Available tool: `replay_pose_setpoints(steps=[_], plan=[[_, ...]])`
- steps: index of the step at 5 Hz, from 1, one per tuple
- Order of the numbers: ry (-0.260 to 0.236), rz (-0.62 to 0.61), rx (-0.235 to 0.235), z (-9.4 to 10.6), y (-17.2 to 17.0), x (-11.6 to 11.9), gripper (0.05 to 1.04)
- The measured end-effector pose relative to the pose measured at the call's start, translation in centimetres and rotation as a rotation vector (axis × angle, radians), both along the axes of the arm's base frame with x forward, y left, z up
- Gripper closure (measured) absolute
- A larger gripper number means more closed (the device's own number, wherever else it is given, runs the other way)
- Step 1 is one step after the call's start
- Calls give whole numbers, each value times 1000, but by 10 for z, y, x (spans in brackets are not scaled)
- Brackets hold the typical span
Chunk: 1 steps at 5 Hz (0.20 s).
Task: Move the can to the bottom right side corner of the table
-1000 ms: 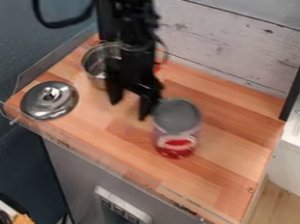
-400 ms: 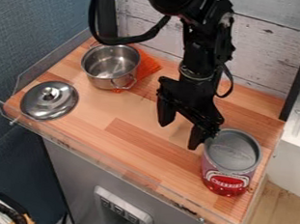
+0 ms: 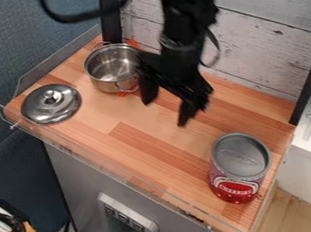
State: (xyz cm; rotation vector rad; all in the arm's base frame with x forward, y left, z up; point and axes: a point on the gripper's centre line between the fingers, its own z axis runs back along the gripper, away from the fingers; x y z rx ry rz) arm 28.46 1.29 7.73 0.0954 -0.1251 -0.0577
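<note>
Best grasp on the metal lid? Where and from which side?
Take the lid by its knob, coming straight down from above. The lid lies flat with the knob standing up at its centre, a narrow feature that open fingers should straddle. I'd avoid the rim: it sits low to the table, with the clear edge guard close by.

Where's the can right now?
In the camera view, the can stands upright near the table's lower-right corner, beside the clear edge guard, below and to the right of the open gripper, not touching it.
</note>
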Motion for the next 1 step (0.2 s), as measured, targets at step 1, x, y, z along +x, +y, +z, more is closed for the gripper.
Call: replay_pose_setpoints(steps=[1], plan=[[25, 0, -16, 4, 11, -6, 83]])
